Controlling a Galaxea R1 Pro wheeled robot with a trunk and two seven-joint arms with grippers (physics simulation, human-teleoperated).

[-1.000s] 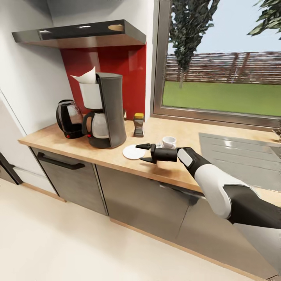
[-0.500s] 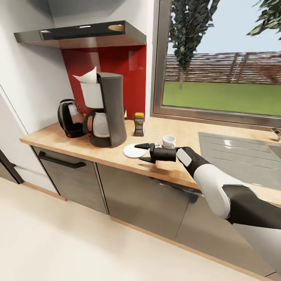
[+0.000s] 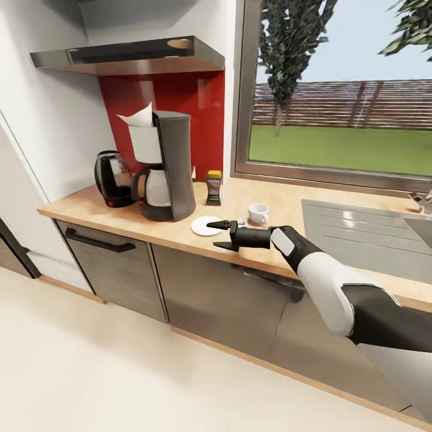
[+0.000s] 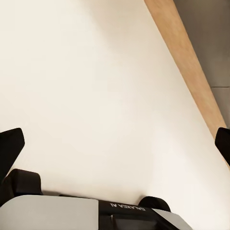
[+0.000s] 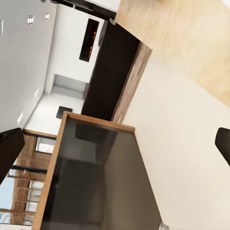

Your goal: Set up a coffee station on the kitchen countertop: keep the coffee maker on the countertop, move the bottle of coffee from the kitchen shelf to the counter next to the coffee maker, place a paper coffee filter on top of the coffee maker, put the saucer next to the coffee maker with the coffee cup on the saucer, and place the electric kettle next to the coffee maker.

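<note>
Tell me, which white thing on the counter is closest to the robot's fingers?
The saucer. It lies flat just beyond the right gripper's fingers. The coffee cup stands farther back beside the arm, and the paper coffee filter sits atop the coffee maker.

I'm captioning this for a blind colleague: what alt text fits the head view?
Right gripper, open and empty, hovers by the saucer on the kitchen countertop; coffee cup sits beside it, not on it.

countertop [image 3: 282,207] beige wood-grain | coffee maker [image 3: 174,165] dark grey | saucer [image 3: 201,226] white | kettle [image 3: 114,179] black
</note>
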